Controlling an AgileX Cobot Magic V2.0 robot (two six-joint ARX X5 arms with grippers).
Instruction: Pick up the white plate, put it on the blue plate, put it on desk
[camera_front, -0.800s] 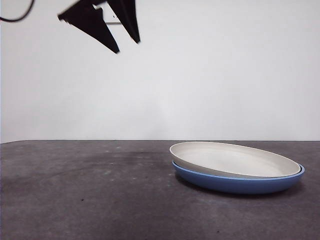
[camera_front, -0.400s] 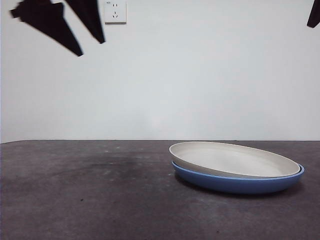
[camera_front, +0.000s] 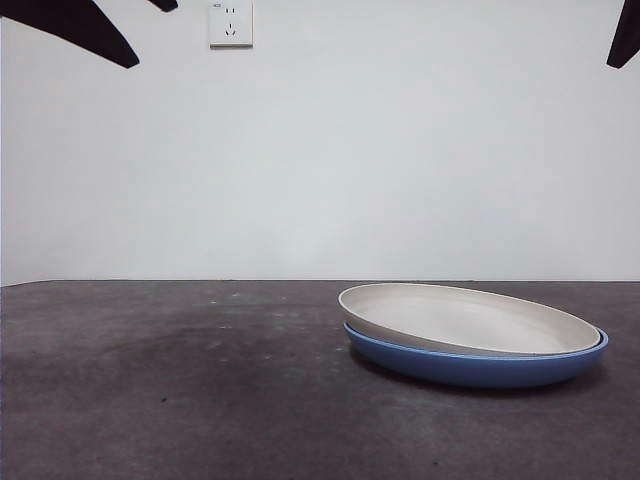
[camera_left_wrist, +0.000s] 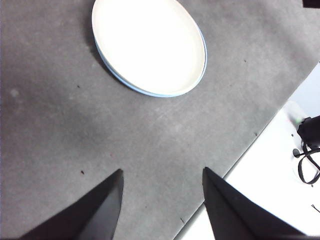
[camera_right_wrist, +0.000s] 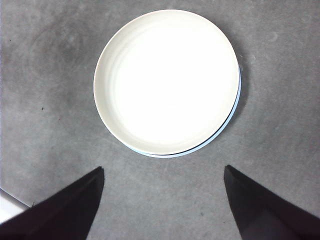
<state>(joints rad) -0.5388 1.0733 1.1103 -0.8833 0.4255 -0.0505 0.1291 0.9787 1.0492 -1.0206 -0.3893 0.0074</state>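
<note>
We find the white plate (camera_front: 465, 318) nested in the blue plate (camera_front: 480, 366), and the pair rests on the desk (camera_front: 180, 390), right of centre in the front view. Both plates are upright with the open face up. The white plate holds nothing; its inner surface is bare. It sits slightly off-centre in the blue plate: in the front view its left rim overhangs the blue rim, and blue shows as a band below it and at the right end. In the right wrist view the blue plate (camera_right_wrist: 235, 107) shows only as a thin crescent along one side of the white plate (camera_right_wrist: 167, 82). In the left wrist view the same crescent (camera_left_wrist: 200, 75) edges the white plate (camera_left_wrist: 150, 45).

Both plates are round, so we assign no long axis or pointing direction. The white plate appears to tilt slightly in the front view, the left rim higher than the right.

The left gripper (camera_left_wrist: 162, 200) hangs high above bare desk (camera_left_wrist: 60, 125), well apart from the plates, its fingers (camera_left_wrist: 102, 210) spread and empty. The right gripper (camera_right_wrist: 162, 200) hangs high, off to the right of the stack, its fingers (camera_right_wrist: 75, 210) spread wide and empty. In the front view only black tips show at the top corners (camera_front: 80, 25) (camera_front: 625, 40). A wall socket (camera_front: 231, 24) sits on the white wall behind.
</note>
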